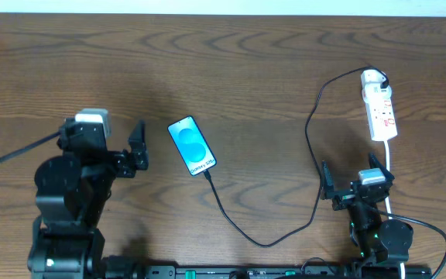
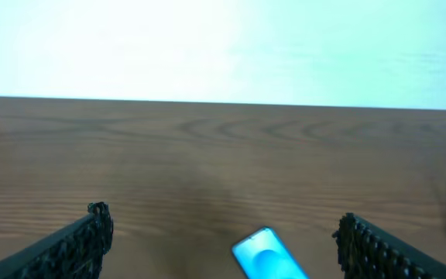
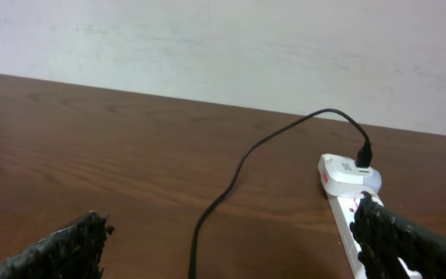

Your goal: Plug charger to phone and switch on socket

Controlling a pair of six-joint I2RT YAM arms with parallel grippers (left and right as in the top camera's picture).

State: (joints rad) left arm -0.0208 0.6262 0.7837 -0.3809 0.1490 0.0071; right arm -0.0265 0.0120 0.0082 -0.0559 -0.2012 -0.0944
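Item, phone: you find it lying flat on the bench, a little left of centre, screen lit blue and its long axis skewed. Your left fingers are spread wide with nothing between them. They hover high above the bench, left of the phone and apart from it. From the left wrist camera the phone lies ahead and low in the gap between the two fingers, a little toward the right one. Item, charger: the thin black cable meets the phone's near end, loops toward you, then climbs the right half of the bench to the white adapter. You cannot tell from these views whether the tip is seated in the phone. Item, socket: the white strip lies at the far right, running away from you, with the adapter on its far end and the white cord leaving its near end. Your right fingers are likewise released and empty, near the strip's close end. The cable passes just left of them, and the switch position is too small to read.
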